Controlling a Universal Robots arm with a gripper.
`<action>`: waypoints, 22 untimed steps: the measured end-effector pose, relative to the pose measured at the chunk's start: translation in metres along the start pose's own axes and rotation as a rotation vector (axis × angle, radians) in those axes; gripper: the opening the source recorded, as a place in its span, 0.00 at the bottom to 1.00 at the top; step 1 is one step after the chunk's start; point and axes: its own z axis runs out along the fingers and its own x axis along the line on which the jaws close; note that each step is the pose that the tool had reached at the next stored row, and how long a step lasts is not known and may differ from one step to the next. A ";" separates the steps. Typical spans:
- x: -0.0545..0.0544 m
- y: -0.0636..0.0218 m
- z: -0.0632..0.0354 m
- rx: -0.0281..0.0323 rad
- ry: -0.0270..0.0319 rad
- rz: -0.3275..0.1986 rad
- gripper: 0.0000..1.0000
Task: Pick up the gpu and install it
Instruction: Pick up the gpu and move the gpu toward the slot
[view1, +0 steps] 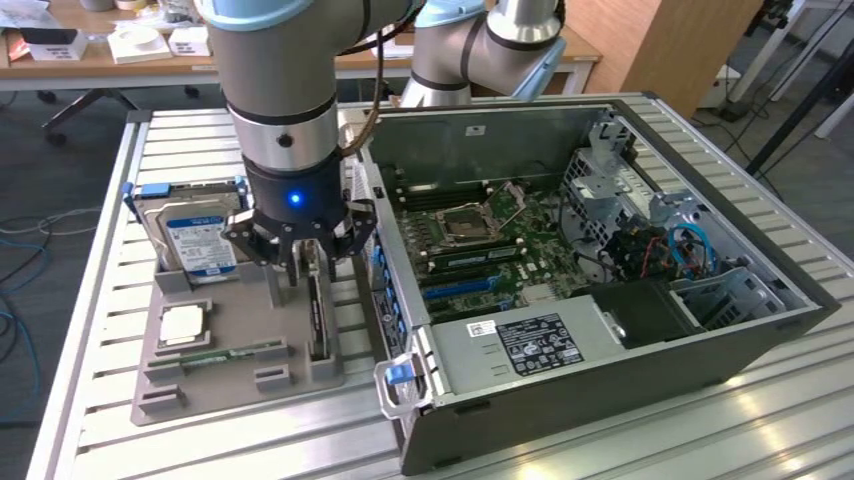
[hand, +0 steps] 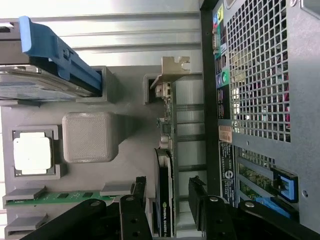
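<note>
None of the install is done yet. Your gripper (view1: 299, 268) hangs with its jaws wide, straddling the gpu (view1: 318, 325) without clamping it. The gpu stands on edge in the gray tray (view1: 227, 375), beside the open computer case (view1: 641, 340).

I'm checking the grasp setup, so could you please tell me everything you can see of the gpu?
The gpu is a thin card seen edge-on: a circuit board with a black shroud bearing a small green logo, and a pale metal bracket at one end. It stands upright on its long edge in a slot of the grey tray, beside the computer case. The open gripper straddles it without touching either face.
</note>
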 end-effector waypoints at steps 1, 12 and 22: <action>0.000 -0.0001 0.0017 0.0000 0.0000 0.000 0.47; 0.001 -0.0010 0.0217 0.0000 -0.0001 0.000 0.47; 0.001 -0.0011 0.0243 -0.0001 -0.0001 0.000 0.47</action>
